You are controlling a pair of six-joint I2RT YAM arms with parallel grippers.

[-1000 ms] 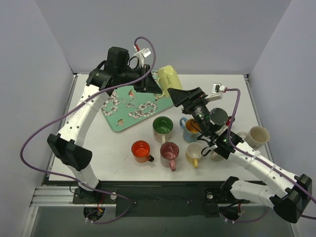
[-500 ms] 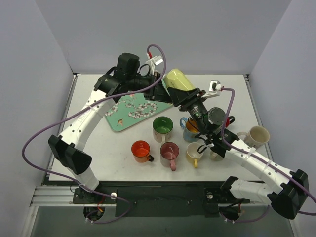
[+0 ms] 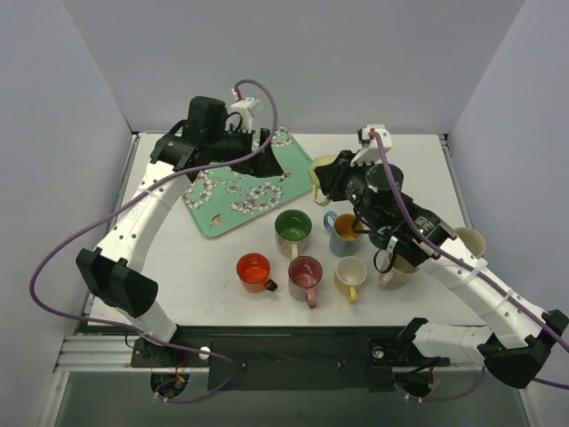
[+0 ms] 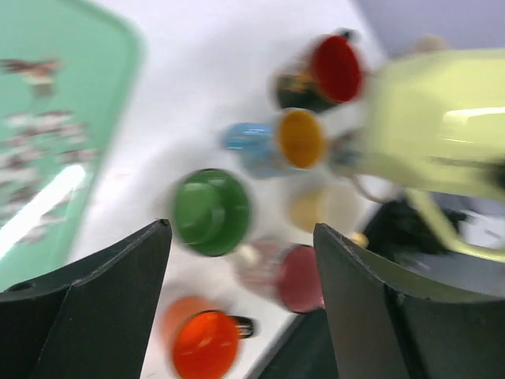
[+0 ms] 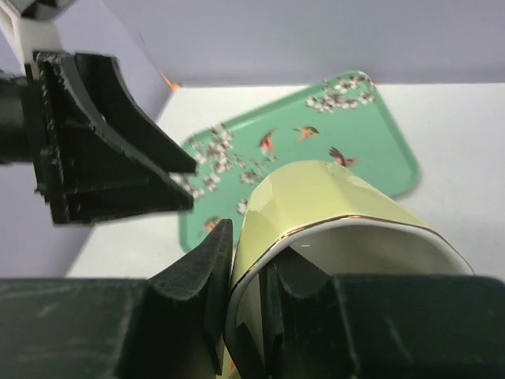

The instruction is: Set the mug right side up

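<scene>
The pale yellow mug (image 3: 321, 167) hangs in the air just right of the tray's corner. My right gripper (image 3: 338, 182) is shut on its gold-edged rim. In the right wrist view the right gripper (image 5: 248, 254) has one finger outside the mug (image 5: 331, 201) wall and one inside, and the mug's mouth faces the camera. My left gripper (image 3: 268, 158) stands open over the tray, apart from the mug. In the left wrist view the left gripper (image 4: 241, 230) holds nothing and the mug (image 4: 434, 118) shows blurred at the right.
A green floral tray (image 3: 222, 209) lies at the back left. Upright mugs stand in front: green (image 3: 293, 227), blue with orange inside (image 3: 345, 229), orange-red (image 3: 254, 269), maroon (image 3: 305, 274), cream-yellow (image 3: 351, 272). A cream mug (image 3: 468, 238) stands at the right.
The left gripper has opened, let go of the yellow mug and drawn back left. The right gripper has shut on the mug's rim.
</scene>
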